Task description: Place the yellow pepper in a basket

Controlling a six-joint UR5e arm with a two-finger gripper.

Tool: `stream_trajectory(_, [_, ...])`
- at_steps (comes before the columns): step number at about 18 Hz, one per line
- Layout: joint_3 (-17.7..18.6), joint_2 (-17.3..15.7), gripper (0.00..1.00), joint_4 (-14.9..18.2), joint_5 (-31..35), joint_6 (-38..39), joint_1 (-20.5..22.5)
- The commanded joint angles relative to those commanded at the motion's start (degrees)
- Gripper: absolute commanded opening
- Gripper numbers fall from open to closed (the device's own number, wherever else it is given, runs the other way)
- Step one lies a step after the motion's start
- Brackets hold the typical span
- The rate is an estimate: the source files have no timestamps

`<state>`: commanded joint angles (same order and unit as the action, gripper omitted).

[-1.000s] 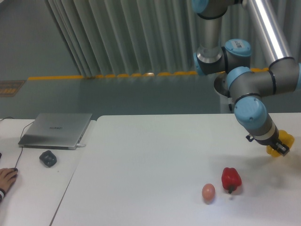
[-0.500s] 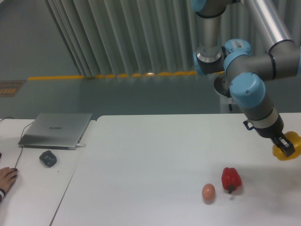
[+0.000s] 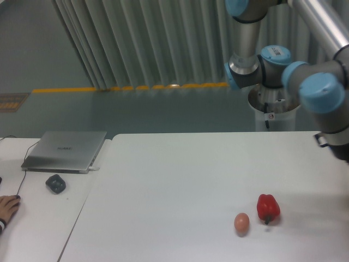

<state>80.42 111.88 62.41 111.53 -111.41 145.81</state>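
- The arm is seen reaching past the right edge of the view; the end effector is out of frame, so its state cannot be told.
- Neither the yellow pepper nor any basket is visible.
- The red pepper and egg lie near each other on the desk.
- The carrying step is judged to be in hand; a release over the basket is called for next.

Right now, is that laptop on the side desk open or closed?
Closed. The laptop lies flat with its silver lid down, no screen or keys showing, beside a small dark object.
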Motion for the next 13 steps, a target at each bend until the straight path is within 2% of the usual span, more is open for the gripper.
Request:
stream_trajectory(5, [0.6,-0.2,0.48,-1.5,-0.1,-8.6,2.6])
stream_trajectory(8, [0.6,0.1,0.53,-2.1,-0.1,-10.1,4.7])
stream_trajectory(9, [0.6,0.3,0.72,-2.2,0.0,-10.0,5.1])
stream_trajectory(10, [0.8,0.5,1.00,-2.6,0.0,-9.4,5.2])
stream_trajectory(13, [1.0,0.5,1.00,-3.4,0.1,-9.4,5.4])
